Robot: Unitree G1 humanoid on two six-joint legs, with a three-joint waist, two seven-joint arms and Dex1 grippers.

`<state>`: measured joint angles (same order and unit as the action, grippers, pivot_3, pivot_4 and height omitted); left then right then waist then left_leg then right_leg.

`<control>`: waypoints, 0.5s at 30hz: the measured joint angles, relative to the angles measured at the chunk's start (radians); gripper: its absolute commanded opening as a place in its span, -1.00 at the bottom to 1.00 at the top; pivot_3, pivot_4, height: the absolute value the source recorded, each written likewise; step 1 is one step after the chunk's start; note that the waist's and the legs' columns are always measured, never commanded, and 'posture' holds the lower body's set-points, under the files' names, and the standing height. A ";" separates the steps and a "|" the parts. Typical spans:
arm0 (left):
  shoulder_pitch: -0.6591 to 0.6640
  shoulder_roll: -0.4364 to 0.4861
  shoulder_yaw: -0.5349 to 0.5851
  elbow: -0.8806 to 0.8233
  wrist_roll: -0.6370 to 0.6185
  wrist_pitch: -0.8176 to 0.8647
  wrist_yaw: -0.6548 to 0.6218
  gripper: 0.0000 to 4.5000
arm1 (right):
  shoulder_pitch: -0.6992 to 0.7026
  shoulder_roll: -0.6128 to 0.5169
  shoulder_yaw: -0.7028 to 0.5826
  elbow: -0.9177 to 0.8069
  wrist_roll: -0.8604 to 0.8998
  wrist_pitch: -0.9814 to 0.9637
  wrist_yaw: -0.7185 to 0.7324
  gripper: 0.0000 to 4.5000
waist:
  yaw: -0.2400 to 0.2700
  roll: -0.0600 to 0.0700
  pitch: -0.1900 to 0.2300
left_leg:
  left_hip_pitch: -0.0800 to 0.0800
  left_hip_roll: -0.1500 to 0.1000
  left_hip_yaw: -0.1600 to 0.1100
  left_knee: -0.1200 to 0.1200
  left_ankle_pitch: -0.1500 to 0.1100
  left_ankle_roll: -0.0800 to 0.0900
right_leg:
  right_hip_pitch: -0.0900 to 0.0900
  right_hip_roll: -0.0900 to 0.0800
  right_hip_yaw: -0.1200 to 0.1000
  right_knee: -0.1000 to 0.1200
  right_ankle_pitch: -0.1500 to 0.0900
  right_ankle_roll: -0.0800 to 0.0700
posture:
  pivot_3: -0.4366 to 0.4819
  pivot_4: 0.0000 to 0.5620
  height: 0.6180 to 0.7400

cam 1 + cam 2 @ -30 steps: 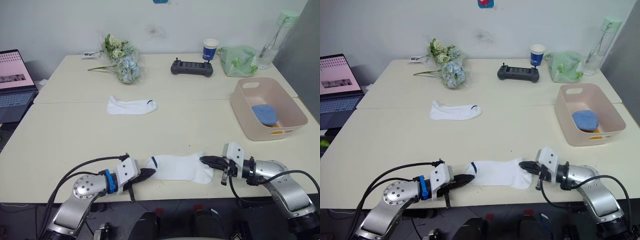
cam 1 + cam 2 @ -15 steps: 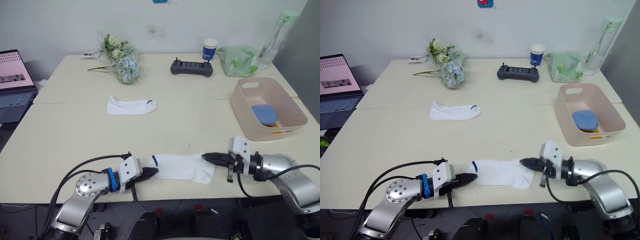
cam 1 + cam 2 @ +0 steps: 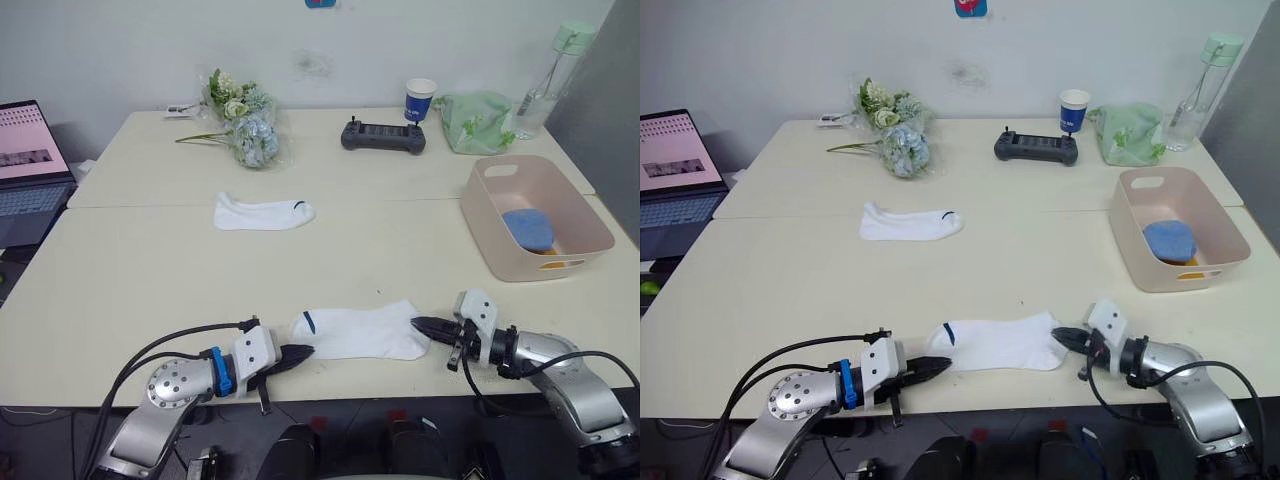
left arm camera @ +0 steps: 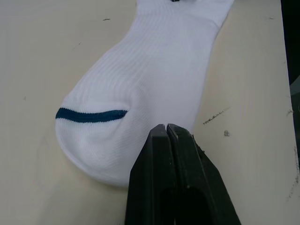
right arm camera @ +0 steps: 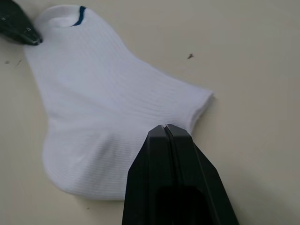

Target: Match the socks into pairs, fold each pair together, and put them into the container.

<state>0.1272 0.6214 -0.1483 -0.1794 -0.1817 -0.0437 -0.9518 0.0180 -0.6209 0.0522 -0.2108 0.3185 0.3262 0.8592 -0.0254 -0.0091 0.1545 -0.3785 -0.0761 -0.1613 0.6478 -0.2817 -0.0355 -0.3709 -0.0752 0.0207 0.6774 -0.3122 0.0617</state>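
Observation:
A white sock [image 3: 360,332] with a dark toe mark lies flat near the table's front edge. My left gripper [image 3: 303,351] is shut, and its tip touches the sock's toe end [image 4: 117,93]. The right gripper [image 3: 420,324] is shut too, its tip at the sock's cuff end [image 5: 112,122]. No cloth shows between either pair of fingers. A second white sock [image 3: 262,212] lies flat farther back on the left. The pale pink container [image 3: 580,205] stands at the right with a folded light blue pair [image 3: 528,228] and a bit of yellow [image 3: 549,252] inside.
Along the back of the table are a bunch of flowers [image 3: 245,120], a black controller [image 3: 384,134], a paper cup [image 3: 421,98], a green cloth bag [image 3: 476,120] and a bottle [image 3: 555,75]. A laptop [image 3: 30,165] sits at the far left.
Both grippers have drawn back from over the near sock's ends to just touching them. The sock now lies flatter and a little farther from the table's edge.

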 measured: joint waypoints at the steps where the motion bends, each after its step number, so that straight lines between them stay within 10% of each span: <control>1: -0.001 -0.001 0.001 0.002 -0.008 0.001 0.001 -0.99 | 0.000 -0.002 -0.013 0.002 0.009 0.011 -0.002 -1.00 | 0.000 0.000 0.000 | 0.000 0.000 0.000 0.000 0.000 0.000 | 0.000 0.000 0.000 0.000 0.000 0.000 | -0.05 -0.47 1.00; 11: 0.003 -0.025 0.064 -0.115 -0.150 0.223 0.049 -0.99 | -0.118 -0.059 -0.118 -0.044 0.110 0.109 0.023 -1.00 | -0.005 0.000 0.001 | -0.001 0.002 -0.001 -0.001 0.000 0.000 | -0.002 0.000 0.000 0.001 0.000 -0.001 | -0.05 -0.47 1.00; 15: -0.004 0.011 0.208 -0.184 -0.287 0.367 0.086 -0.45 | -0.233 -0.030 -0.111 -0.067 0.099 0.136 -0.044 -0.57 | -0.004 0.000 0.001 | -0.001 0.003 -0.002 -0.002 0.000 0.000 | -0.003 0.000 -0.001 0.001 -0.001 -0.001 | -0.05 -0.47 1.00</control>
<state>0.1230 0.6323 0.0594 -0.3632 -0.4691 0.3231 -0.8658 -0.2146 -0.6510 -0.0589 -0.2775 0.4173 0.4626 0.8156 -0.0296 -0.0092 0.1552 -0.3796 -0.0734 -0.1630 0.6462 -0.2817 -0.0355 -0.3736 -0.0748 0.0194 0.6784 -0.3130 0.0602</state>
